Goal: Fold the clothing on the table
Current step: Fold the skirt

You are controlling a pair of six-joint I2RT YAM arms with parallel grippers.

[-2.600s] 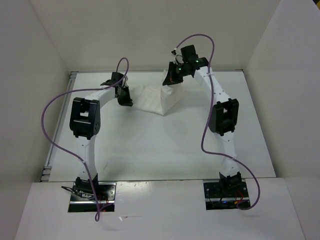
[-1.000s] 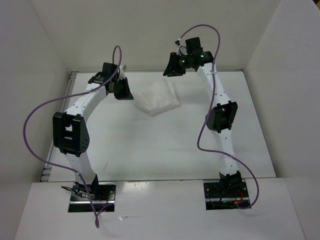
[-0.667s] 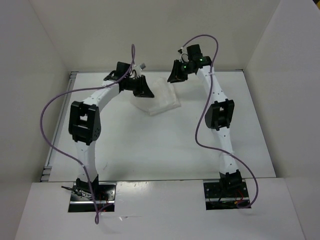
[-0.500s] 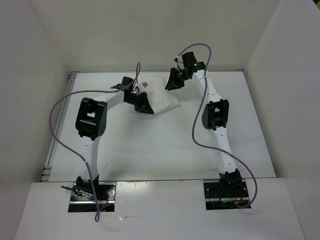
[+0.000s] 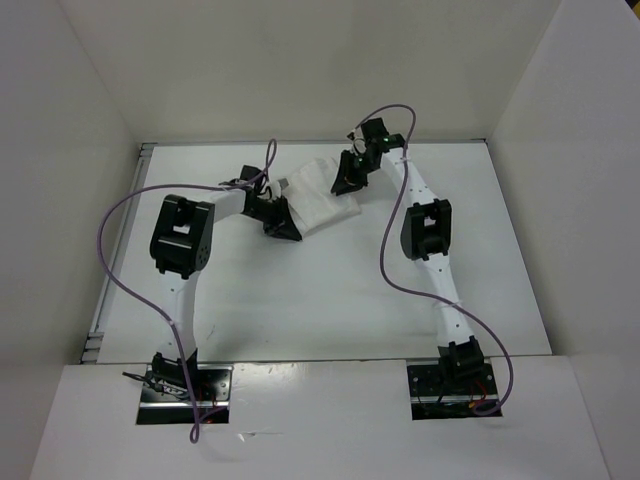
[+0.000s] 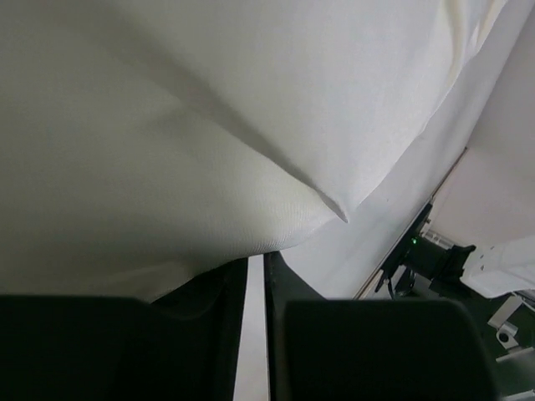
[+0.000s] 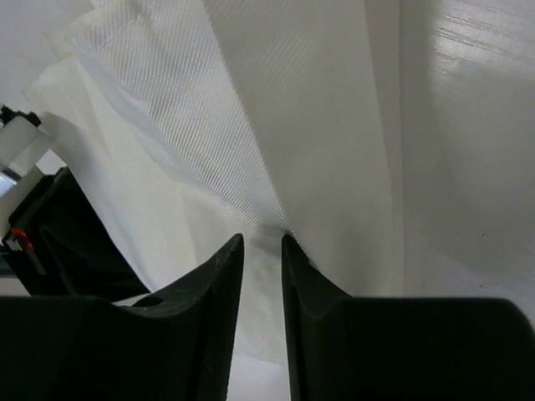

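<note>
The clothing [image 5: 322,198] is a folded white bundle at the back middle of the table [image 5: 330,300]. My left gripper [image 5: 283,222] is at its near left edge. In the left wrist view the fabric [image 6: 209,125] drapes over the tips of this gripper [image 6: 257,261], whose jaws stand a narrow slit apart with nothing seen clamped. My right gripper [image 5: 347,180] is down on the bundle's far right side. In the right wrist view the weave [image 7: 318,109] puckers into this gripper [image 7: 262,238], its jaws slightly open.
White upright walls [image 5: 80,120] enclose the table on three sides. A metal rail [image 5: 100,320] runs along its left edge. Purple cables [image 5: 120,250] loop off both arms. An arm's base [image 6: 426,251] shows beyond the cloth in the left wrist view.
The left gripper swung right and nearer, from beside the cloth to its near left edge. The right gripper came down onto the cloth's far right side and widened its jaws.
</note>
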